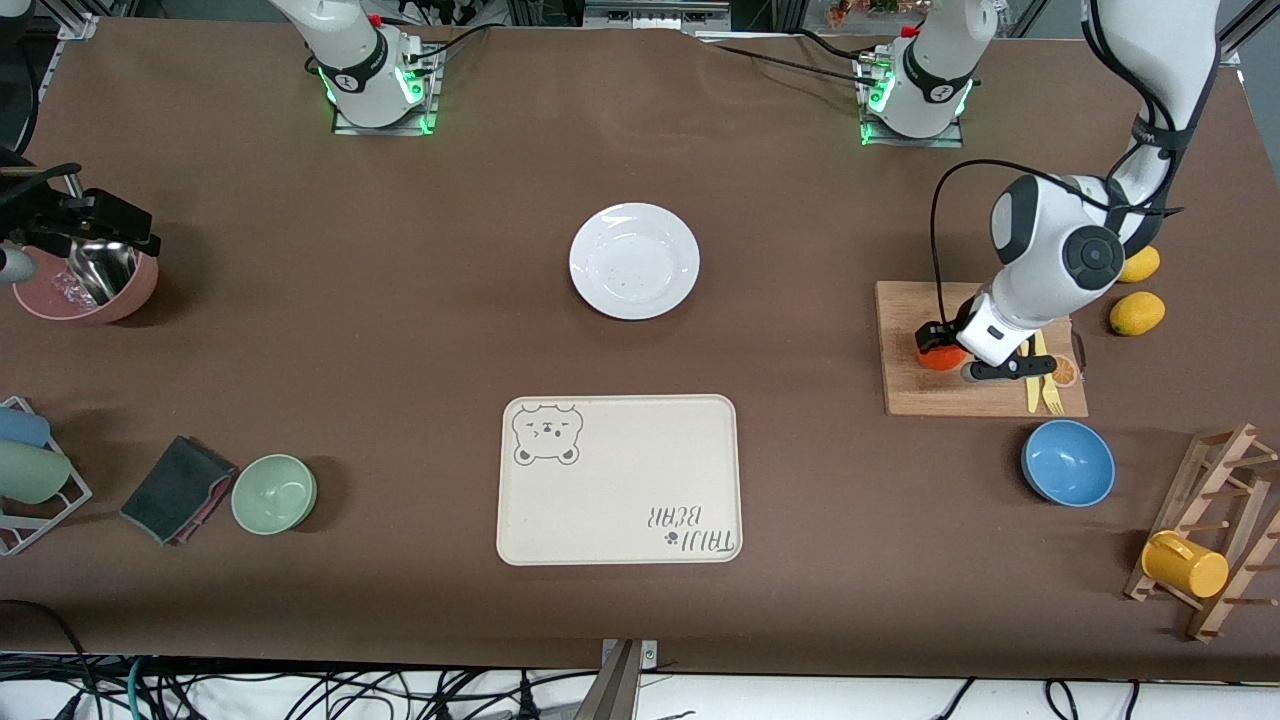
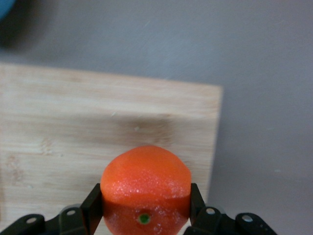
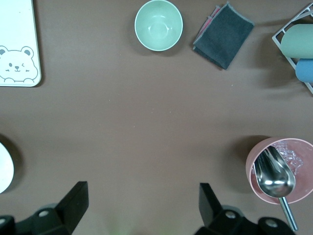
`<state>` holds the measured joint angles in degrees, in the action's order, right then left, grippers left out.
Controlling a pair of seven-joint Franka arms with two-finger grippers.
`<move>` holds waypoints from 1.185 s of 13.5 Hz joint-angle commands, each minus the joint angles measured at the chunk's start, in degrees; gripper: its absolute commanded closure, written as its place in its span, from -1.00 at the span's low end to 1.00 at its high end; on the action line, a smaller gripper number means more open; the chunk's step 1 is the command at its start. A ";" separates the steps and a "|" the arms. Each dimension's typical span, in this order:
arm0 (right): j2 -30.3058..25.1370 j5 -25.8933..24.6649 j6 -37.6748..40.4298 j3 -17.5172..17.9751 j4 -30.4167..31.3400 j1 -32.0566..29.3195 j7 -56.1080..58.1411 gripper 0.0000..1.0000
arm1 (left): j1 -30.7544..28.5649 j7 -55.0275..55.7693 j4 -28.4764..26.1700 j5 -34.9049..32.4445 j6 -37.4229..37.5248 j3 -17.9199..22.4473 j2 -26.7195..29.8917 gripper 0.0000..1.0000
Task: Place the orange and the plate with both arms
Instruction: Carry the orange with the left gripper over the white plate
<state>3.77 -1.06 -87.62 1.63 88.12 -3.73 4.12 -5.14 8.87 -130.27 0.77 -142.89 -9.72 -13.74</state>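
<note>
Nearest the front camera, a cream rectangular tray (image 1: 618, 480) with rounded corners, a printed bear face and lettering lies flat on the matte brown table (image 1: 400, 300). Farther from the camera than the tray, at the table's middle, sits the plate (image 1: 634, 261), one round, shallow, glossy white dish with a wide rim and faint specks, untouched. Toward the left arm's end, the left gripper (image 1: 940, 352) is just above a pale wooden cutting board (image 1: 905, 385), its black fingers (image 2: 93, 205) closed against both sides of the orange (image 2: 145, 193), a single round, dimpled red-orange fruit with a small green stem spot. The orange is held over the board's edge nearest the table's middle. A yellow fork and knife (image 1: 1043, 385) lie on the same board. Two yellow lemons (image 1: 1137, 312) rest on the table beside the board, and one smooth blue bowl (image 1: 1067, 462) stands nearer the camera than it. A wooden rack (image 1: 1215, 540) carries one yellow mug (image 1: 1184, 564). At the right arm's end, the right gripper (image 3: 142, 198) waits with its fingers spread wide and holding nothing, above bare tabletop beside a pink bowl (image 1: 85, 285) holding a shiny metal scoop (image 3: 275, 177). One pale green bowl (image 1: 274, 493), a folded dark grey cloth (image 1: 178, 489) and a wire rack (image 1: 40, 480) holding two cups lie nearer the camera.
</note>
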 commanded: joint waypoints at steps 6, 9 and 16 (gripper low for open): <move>-0.08 0.62 0.70 0.30 -0.67 -0.41 0.45 -1.00 | 11.27 18.25 7.91 0.20 0.95 -8.46 1.89 1.00; -0.08 0.97 0.87 0.30 -0.67 -0.49 0.45 -1.00 | 17.08 28.62 9.77 0.11 0.95 -11.62 0.56 1.00; -0.08 1.50 0.87 0.30 -0.67 -0.41 0.54 -1.00 | 26.39 42.98 10.74 -0.42 0.07 -18.05 -4.78 1.00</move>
<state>3.78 -0.49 -87.58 1.64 88.12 -3.72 4.12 18.85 49.23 -121.23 0.84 -142.77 -27.84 -14.72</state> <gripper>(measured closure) 0.000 0.295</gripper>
